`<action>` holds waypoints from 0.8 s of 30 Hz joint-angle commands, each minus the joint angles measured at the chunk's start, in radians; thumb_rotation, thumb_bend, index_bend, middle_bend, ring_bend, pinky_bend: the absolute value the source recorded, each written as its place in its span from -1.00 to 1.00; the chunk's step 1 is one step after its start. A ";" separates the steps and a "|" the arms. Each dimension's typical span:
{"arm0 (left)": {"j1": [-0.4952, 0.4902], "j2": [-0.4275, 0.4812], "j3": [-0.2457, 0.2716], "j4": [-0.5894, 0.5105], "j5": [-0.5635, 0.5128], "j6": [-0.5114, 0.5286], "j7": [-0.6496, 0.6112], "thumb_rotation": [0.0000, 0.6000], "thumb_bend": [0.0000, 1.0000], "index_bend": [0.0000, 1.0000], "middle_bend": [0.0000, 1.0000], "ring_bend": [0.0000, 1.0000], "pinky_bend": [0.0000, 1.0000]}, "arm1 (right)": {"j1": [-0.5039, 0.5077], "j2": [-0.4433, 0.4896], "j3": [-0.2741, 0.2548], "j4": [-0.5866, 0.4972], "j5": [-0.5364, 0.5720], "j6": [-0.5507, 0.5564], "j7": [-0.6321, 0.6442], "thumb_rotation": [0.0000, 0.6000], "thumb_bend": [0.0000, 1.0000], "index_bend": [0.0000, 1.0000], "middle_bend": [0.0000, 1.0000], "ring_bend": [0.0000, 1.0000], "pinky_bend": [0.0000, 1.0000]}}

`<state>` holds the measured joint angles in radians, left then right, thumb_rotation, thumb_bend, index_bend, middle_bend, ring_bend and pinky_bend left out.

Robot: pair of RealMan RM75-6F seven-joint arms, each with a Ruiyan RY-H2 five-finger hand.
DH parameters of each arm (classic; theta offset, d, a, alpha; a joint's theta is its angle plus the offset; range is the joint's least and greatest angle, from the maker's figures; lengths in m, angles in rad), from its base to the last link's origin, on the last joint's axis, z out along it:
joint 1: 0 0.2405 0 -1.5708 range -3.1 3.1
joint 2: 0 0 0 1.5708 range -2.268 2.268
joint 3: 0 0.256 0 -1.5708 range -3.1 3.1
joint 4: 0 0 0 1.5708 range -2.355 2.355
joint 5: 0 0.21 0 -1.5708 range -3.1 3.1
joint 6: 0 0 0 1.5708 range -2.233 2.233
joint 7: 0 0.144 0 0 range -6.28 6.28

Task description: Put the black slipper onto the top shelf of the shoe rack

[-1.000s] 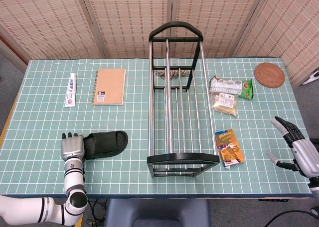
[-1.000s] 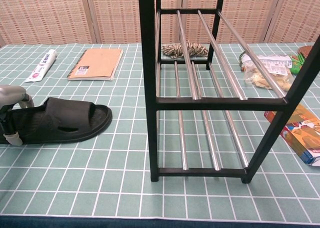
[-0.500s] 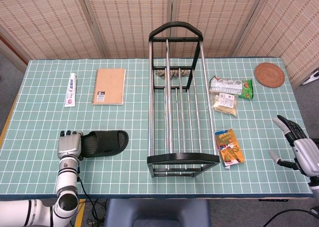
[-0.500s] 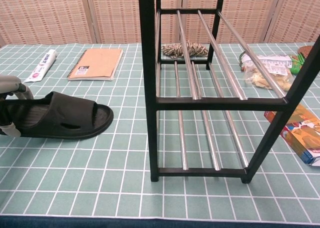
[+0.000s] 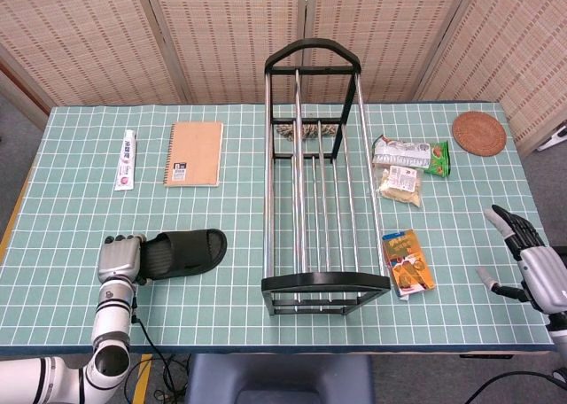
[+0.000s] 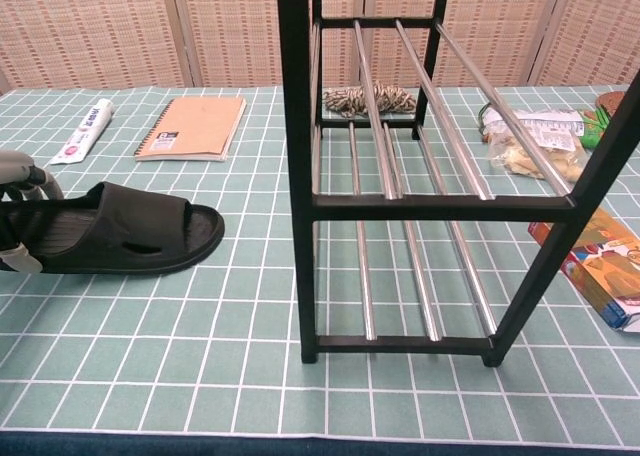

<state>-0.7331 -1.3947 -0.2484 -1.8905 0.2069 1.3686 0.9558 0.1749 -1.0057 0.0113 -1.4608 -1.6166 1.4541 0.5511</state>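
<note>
The left hand has closed on the slipper's heel and shifted slightly; it lies on the worktop left of the rack, unlifted. The right hand stays spread.

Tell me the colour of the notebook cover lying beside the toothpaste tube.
The notebook cover is tan brown, with a small dark label at one corner; the head view shows it best.
</note>
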 commanded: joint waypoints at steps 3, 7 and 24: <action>0.015 0.025 0.011 0.004 0.017 -0.055 -0.048 1.00 -0.69 -0.20 -0.44 -0.67 -0.77 | 0.000 -0.001 0.000 -0.003 -0.001 0.000 -0.009 1.00 -0.32 -1.00 -1.00 -1.00 -1.00; 0.024 0.044 0.023 0.013 0.032 -0.092 -0.084 1.00 -0.69 -0.20 -0.44 -0.67 -0.76 | -0.003 -0.001 0.002 -0.008 0.000 0.004 -0.019 1.00 -0.32 -1.00 -1.00 -1.00 -1.00; 0.027 0.137 0.043 -0.037 0.069 -0.169 -0.180 1.00 -0.69 -0.18 -0.42 -0.66 -0.75 | -0.006 -0.007 0.009 -0.017 0.012 0.003 -0.057 1.00 -0.32 -1.00 -1.00 -1.00 -1.00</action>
<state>-0.7078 -1.2643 -0.2084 -1.9228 0.2727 1.2063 0.7831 0.1690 -1.0116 0.0196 -1.4767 -1.6064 1.4576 0.4965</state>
